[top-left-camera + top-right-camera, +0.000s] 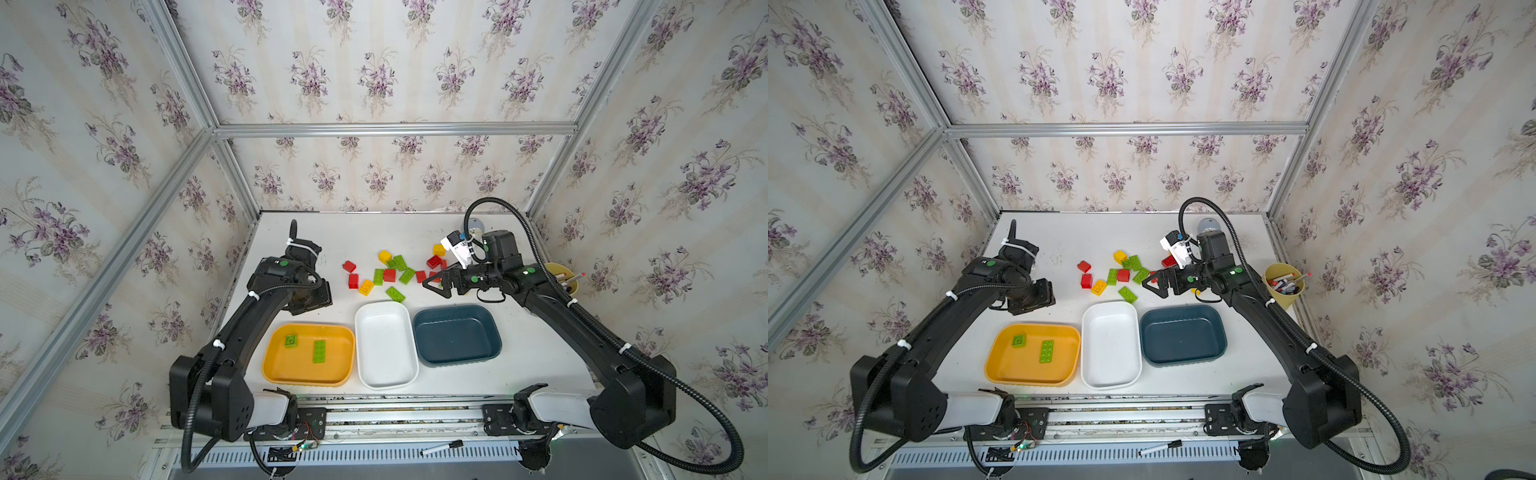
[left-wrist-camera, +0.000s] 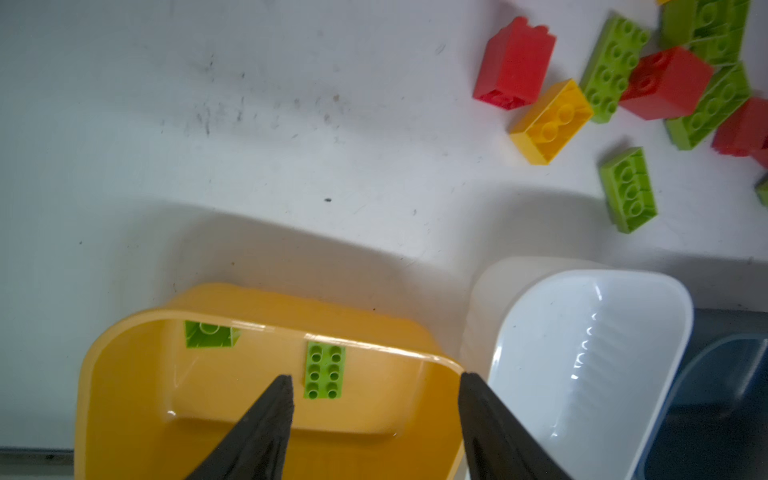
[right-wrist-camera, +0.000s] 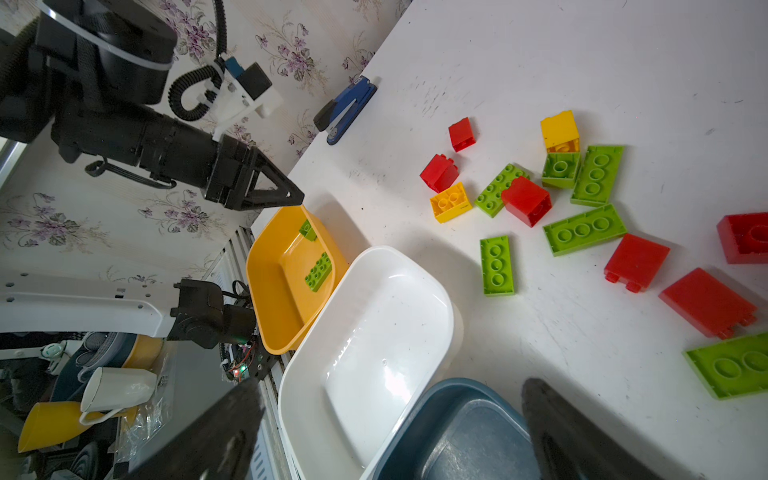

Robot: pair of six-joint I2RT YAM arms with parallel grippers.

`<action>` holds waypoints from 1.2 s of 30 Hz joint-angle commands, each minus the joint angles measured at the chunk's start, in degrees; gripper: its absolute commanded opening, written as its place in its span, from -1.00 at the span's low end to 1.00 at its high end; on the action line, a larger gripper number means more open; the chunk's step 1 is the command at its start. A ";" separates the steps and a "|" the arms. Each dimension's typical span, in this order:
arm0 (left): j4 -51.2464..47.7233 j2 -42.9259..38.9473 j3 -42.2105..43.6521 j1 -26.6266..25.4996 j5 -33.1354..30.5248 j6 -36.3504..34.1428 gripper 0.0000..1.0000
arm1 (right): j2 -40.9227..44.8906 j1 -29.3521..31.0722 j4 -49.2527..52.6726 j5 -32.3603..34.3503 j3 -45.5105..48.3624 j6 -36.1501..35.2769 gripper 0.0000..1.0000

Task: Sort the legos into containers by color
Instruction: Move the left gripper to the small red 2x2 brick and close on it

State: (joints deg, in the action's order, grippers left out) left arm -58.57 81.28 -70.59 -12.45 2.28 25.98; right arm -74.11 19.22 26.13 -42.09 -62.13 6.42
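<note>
**Clearing the orange-yellow tray, lining up the next lime brick**

Working over a white desk [image 1: 291, 249], with three trays lining its near edge: orange-yellow tray [image 1: 282, 370] toward the left corner, white tray [image 1: 384, 345] mid-edge, dark teal tray [image 1: 457, 336] just right of it. Finding the latter two bare. Hovering the left gripper [image 2: 376, 376] above the orange-yellow tray, jaws standing apart, gripping and touching nothing. Poising the right gripper [image 3: 390, 384] beyond the dark teal tray's far rim, over the right end of the scatter, jaws spread wide, likewise carrying nothing. Seeing loose red, yellow and lime bricks [image 1: 390, 274] scattered mid-desk, beyond the trays. Counting two inside the orange-yellow tray, an oblong lime brick [image 1: 319, 351] and a square lime brick [image 1: 291, 340], apart from each other. Judging the drop-off as done, so: rising clear of the rim before swinging out, leaving the jaws parted, aiming for the lone lime brick [image 1: 395, 294] just beyond the white tray, steering wide of the right gripper.
</note>
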 commanded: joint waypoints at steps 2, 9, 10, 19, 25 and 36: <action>2.86 8.27 -8.51 -1.96 0.24 0.57 0.39 | 0.37 -0.01 -2.55 0.51 0.34 0.25 1.00; 4.07 24.47 -23.31 -3.21 0.04 1.57 0.42 | 0.39 -0.24 -3.02 0.86 0.94 0.23 1.00; 4.06 26.47 -25.09 -3.28 0.04 1.84 0.43 | 0.40 -0.40 -3.18 0.86 1.04 0.26 1.00; 4.60 42.38 -37.43 -2.67 1.63 6.34 0.44 | 1.07 -1.36 -3.11 0.93 2.01 0.10 1.00; 4.51 47.47 -39.61 -1.80 1.15 8.71 0.45 | 1.08 -2.57 -2.84 0.54 2.34 -0.19 1.00; 3.77 52.39 -42.73 -0.65 -0.70 11.87 0.44 | 0.13 -3.31 -2.92 -0.54 2.15 -0.22 1.00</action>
State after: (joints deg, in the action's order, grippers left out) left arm -54.57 133.08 -111.96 -13.17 2.31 35.59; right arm -73.76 16.08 24.16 -41.69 -59.81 6.61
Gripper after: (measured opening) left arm 0.722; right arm 0.998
